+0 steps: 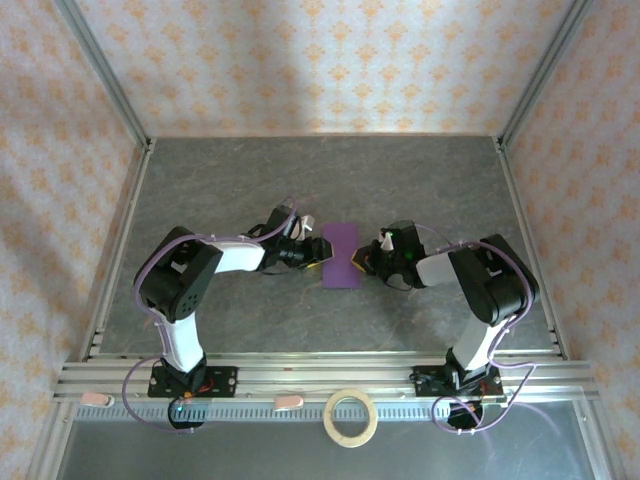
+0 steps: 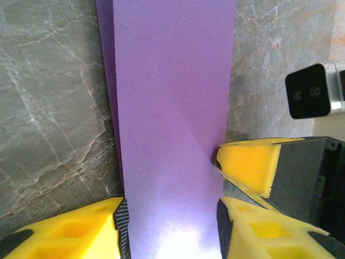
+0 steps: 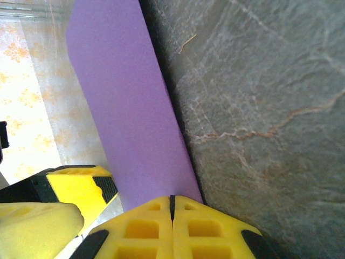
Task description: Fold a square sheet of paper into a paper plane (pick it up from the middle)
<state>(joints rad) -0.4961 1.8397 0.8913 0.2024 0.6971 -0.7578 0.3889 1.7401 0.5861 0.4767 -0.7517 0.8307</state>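
The purple sheet of paper (image 1: 342, 255) lies in the middle of the table, folded into a long narrow rectangle, not a paper plane. My left gripper (image 1: 312, 250) is at its left long edge. In the left wrist view its yellow fingers (image 2: 86, 229) stand apart, open, with the purple paper (image 2: 172, 108) filling the gap of the left gripper (image 2: 171, 226). My right gripper (image 1: 362, 262) is at the right long edge. Its jaws are shut, and the right gripper (image 3: 172, 208) tips rest against the paper (image 3: 129, 118). A small dent shows in the paper where the right finger (image 2: 248, 167) touches it.
A tan tape ring (image 1: 351, 417) lies on the rail at the near edge between the arm bases. Aluminium frame posts and patterned walls close in the grey stone-look table (image 1: 250, 180). The left gripper's finger (image 3: 81, 186) shows beside the paper in the right wrist view.
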